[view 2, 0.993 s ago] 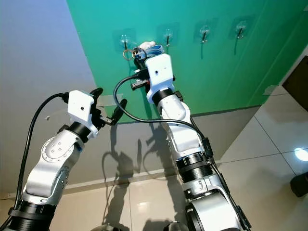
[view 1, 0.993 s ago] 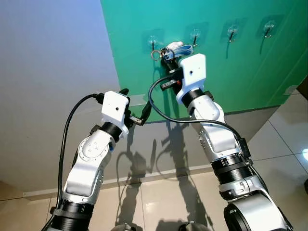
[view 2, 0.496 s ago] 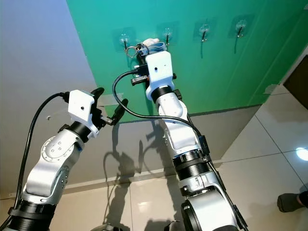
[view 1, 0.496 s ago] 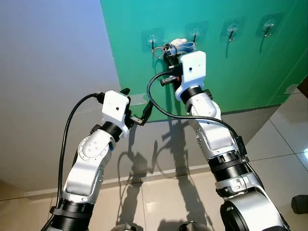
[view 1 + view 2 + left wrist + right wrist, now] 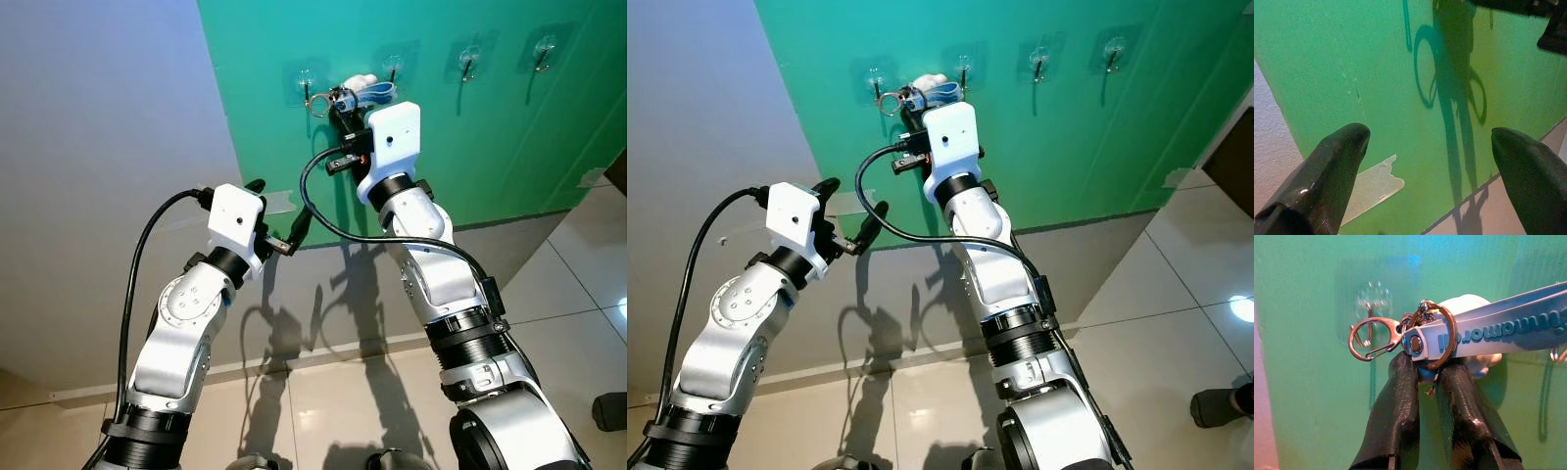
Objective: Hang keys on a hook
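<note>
**A:** Where are the keys point(image 5: 1422, 340) at this point?

**B:** Up at the green wall point(image 5: 509, 137), pinched in the right gripper point(image 5: 1425, 369). Its two black fingers point(image 5: 1396, 396) are closed together on the bunch just below the big key ring point(image 5: 1442, 335). A pale blue lanyard strap point(image 5: 1498, 333) trails off to one side, and the carabiner clip point(image 5: 1371, 338) sticks out on the other.

**B:** In the right wrist view, the clip's loop sits right in front of the leftmost hook point(image 5: 1370, 308), overlapping it. I can't tell whether it is threaded on yet.

**A:** So how should the step be done well?

**B:** I'd judge it as a matter of lining up the clip, not the ring. Bring the open loop just above the hook's tip, press toward the wall, then lower it so the prong passes through. Keep the grip firm until the clip bears weight.

**A:** Any risk?

**B:** The strap could swing and twist the clip sideways. A neighbouring hook point(image 5: 394, 69) is close too, so drift could catch the strap there.

**A:** And the other arm?

**B:** The left gripper point(image 5: 1430, 161) hangs lower, fingers spread wide, holding nothing, facing the wall by a strip of tape point(image 5: 1374, 188).
</note>
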You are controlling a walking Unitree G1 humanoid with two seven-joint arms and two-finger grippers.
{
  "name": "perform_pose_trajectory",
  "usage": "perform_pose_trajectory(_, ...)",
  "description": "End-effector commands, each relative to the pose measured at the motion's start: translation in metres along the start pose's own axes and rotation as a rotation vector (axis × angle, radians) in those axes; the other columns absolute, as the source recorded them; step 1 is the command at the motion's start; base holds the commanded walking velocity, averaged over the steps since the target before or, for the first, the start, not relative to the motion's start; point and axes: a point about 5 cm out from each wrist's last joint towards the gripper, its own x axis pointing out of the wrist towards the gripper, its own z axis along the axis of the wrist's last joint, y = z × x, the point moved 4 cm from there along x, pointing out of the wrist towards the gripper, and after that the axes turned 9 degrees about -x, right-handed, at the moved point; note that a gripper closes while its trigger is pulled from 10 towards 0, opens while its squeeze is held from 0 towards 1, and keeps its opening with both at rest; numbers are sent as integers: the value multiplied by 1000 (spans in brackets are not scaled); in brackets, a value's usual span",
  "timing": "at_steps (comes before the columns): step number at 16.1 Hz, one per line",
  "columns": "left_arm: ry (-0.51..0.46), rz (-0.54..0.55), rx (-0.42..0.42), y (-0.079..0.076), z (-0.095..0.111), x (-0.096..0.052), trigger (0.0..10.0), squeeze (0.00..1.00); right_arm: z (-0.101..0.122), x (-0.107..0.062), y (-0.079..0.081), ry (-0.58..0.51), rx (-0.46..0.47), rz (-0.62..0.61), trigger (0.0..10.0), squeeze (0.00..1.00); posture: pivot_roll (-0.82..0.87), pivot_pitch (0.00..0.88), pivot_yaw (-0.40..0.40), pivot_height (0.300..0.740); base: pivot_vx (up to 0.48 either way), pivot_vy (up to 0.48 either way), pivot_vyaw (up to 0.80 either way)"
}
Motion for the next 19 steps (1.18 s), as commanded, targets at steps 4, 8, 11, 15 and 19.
perform_pose_trajectory(4, 3, -19, 7, -2, 1, 1, 10000, 0, 11, 2, 7, -53, -4, 25, 10000, 0, -85, 64, 78, 740, 0, 0, 0)
perform_pose_trajectory(8, 4, -19, 7, -1, 1, 0, 10000, 0, 6, 6, 8, -17, -69, 0, 10000, 0, -85, 60, 79, 740, 0, 0, 0)
perform_pose_trajectory(11, 5, -20, 8, -2, 1, 0, 10000, 0, 6, 8, 10, -8, -101, -12, 10000, 0, -85, 63, 80, 740, 0, 0, 0)
perform_pose_trajectory(15, 7, -21, 8, -1, 2, 1, 10000, 0, 6, 11, 12, -1, -180, -48, 10000, 0, -82, 67, 82, 740, 0, 0, 0)
perform_pose_trajectory(19, 9, -21, 12, -2, 1, 1, 10000, 0, 0, 9, 14, 14, -232, -31, 10000, 0, -81, 67, 80, 740, 0, 0, 0)
